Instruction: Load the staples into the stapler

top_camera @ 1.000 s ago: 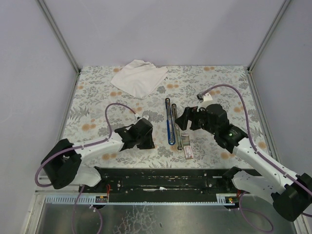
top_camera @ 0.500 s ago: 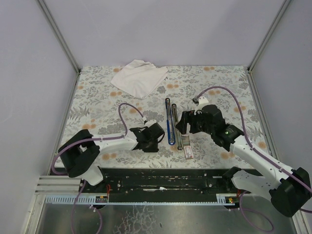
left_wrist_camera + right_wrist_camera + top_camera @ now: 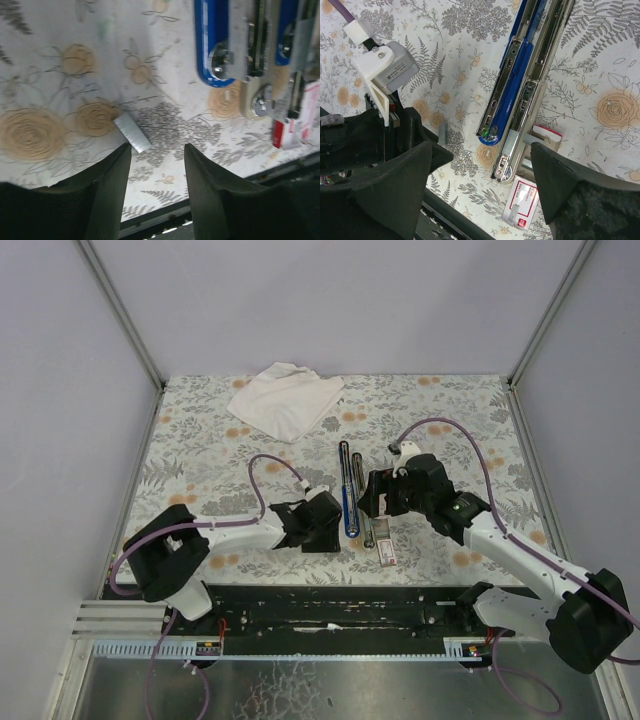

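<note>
The floral worktop (image 3: 200, 440) bears a white cloth (image 3: 285, 400) at the back; a blue stapler (image 3: 347, 490) lies beside a silvery stapler (image 3: 368, 515) centrally; the staples box (image 3: 386, 553) sits nearer; a loose staple strip (image 3: 131, 132) lies leftward.

Two staplers (image 3: 346, 490), one staple box (image 3: 386, 553), one loose strip (image 3: 131, 132), one cloth (image 3: 285, 400)

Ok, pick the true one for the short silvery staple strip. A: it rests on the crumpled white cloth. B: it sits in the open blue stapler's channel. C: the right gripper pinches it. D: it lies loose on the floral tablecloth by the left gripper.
D: the left wrist view shows the staple strip flat on the floral tablecloth, just ahead of the left gripper and its parted fingers.
</note>
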Motion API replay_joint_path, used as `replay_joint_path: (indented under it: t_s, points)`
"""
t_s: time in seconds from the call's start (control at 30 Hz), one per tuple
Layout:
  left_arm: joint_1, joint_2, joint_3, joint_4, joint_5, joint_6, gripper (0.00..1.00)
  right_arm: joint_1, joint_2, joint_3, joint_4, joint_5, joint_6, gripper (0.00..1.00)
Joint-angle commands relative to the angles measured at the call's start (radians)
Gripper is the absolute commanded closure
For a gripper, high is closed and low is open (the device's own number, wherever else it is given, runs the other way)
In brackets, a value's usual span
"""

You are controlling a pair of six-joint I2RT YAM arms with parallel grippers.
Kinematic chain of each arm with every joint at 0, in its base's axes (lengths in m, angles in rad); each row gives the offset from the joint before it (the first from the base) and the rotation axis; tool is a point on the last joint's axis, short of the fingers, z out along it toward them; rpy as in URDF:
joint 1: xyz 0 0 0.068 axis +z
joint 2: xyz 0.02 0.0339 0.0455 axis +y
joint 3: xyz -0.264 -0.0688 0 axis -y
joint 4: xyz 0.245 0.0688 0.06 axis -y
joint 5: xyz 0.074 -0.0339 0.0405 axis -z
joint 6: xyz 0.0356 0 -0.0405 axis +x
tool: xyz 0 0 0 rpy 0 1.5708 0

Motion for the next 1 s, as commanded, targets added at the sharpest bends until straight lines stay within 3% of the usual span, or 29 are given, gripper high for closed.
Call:
replay_joint_path:
  t_s: [0.0, 0.13, 0.27, 0.5, 0.67, 0.8, 0.97]
  points:
    - [-0.012, 0.015, -0.064, 0.131, 0.099, -0.028, 0.53, -0.001, 0.012, 0.026, 0.004, -0.002, 0.032, 0.14]
    - [-0.01, -0.02, -0.068, 0.127, 0.068, -0.011, 0.51, 0.004, 0.018, 0.028, -0.008, 0.021, 0.054, 0.15]
    - [0.053, -0.102, -0.05, 0.072, 0.04, 0.054, 0.44, 0.031, 0.028, 0.031, -0.012, 0.029, 0.065, 0.19]
    - [0.392, -0.273, 0.119, -0.083, 0.121, 0.327, 0.21, 0.18, 0.122, 0.075, -0.01, 0.028, -0.017, 0.3]
    - [0.68, -0.356, 0.255, -0.122, 0.263, 0.462, 0.03, 0.296, 0.29, 0.172, -0.076, 0.139, -0.088, 0.39]
    - [0.86, -0.415, 0.268, -0.076, 0.272, 0.484, 0.0, 0.349, 0.386, 0.222, -0.081, 0.177, -0.12, 0.41]
    - [0.967, -0.426, 0.202, -0.011, 0.265, 0.484, 0.0, 0.414, 0.517, 0.29, -0.098, 0.253, -0.152, 0.45]
